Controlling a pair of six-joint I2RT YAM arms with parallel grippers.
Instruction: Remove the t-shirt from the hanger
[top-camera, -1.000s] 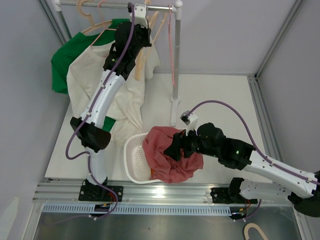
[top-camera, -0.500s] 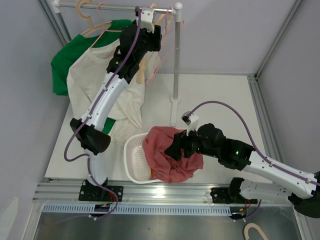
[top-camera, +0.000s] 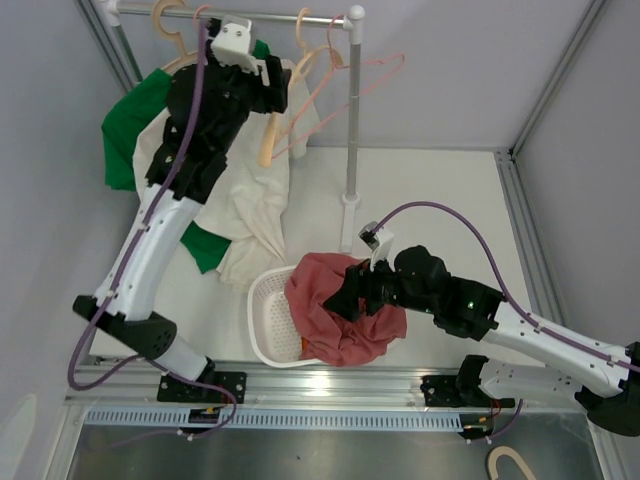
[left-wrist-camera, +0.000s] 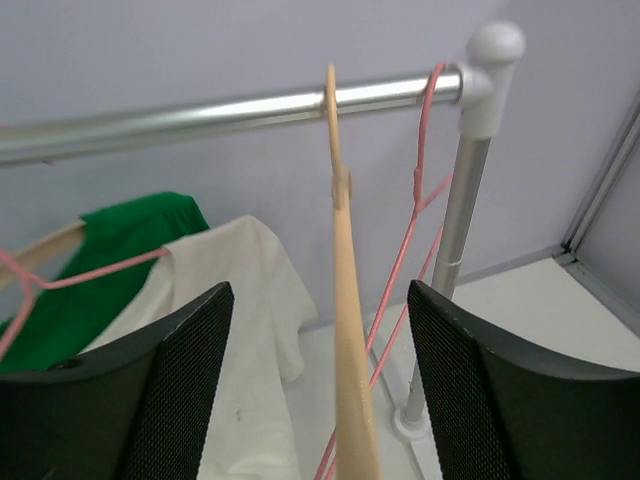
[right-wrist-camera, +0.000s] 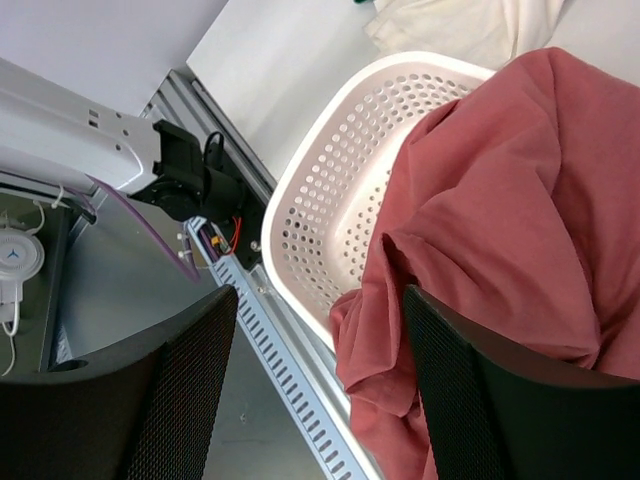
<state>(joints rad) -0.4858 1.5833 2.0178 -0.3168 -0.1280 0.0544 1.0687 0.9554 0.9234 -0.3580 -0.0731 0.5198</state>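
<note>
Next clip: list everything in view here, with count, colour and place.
metal clothes rail: one, silver, back left of table
bare wooden hanger: one, tan, on rail
wire hanger: one, pink, on rail near post
green t-shirt: one, hanging far left
cream t-shirt: one, hanging beside green
perforated plastic basket: one, white, table's near edge
red t-shirt: one, draped over basket
left claw: open, facing wooden hanger
right claw: open, above red t-shirt

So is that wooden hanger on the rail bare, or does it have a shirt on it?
Bare: the wooden hanger hangs from the rail with nothing draped on it. The red t-shirt lies over the white basket.
</note>
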